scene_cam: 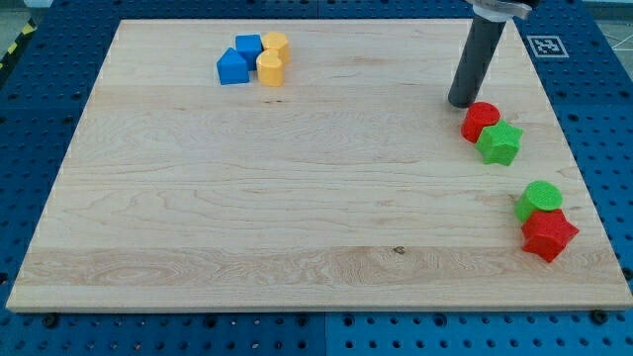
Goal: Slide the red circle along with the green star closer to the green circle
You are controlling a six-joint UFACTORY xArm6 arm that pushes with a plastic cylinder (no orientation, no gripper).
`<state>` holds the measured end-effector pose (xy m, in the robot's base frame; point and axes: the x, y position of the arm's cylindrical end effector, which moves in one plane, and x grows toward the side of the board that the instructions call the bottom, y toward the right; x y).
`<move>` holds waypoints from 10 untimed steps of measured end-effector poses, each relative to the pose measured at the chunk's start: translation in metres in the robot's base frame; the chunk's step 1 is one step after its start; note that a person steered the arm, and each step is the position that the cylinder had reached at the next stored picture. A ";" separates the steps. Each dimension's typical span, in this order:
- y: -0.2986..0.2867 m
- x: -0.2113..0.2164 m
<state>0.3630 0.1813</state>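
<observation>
Pushing with our gripperless rod, we are resting my tip [461, 102] against the red circle [481, 120], touching the green star [499, 143], risking the pair splitting before the green circle [539, 200].

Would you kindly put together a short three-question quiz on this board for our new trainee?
1. True or false: my tip stands at the upper left of the red circle.
2. Which block touches the green circle? A) blue block B) red star C) yellow block
3. Fill in: the green star lies against the red circle's lower ____ side.

Key: 1 true, my tip is right beside the red circle. 2 B, the red star sits just below the green circle. 3 right.
</observation>
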 end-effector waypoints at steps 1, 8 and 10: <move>0.000 0.000; 0.027 0.035; 0.034 0.044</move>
<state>0.4073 0.2154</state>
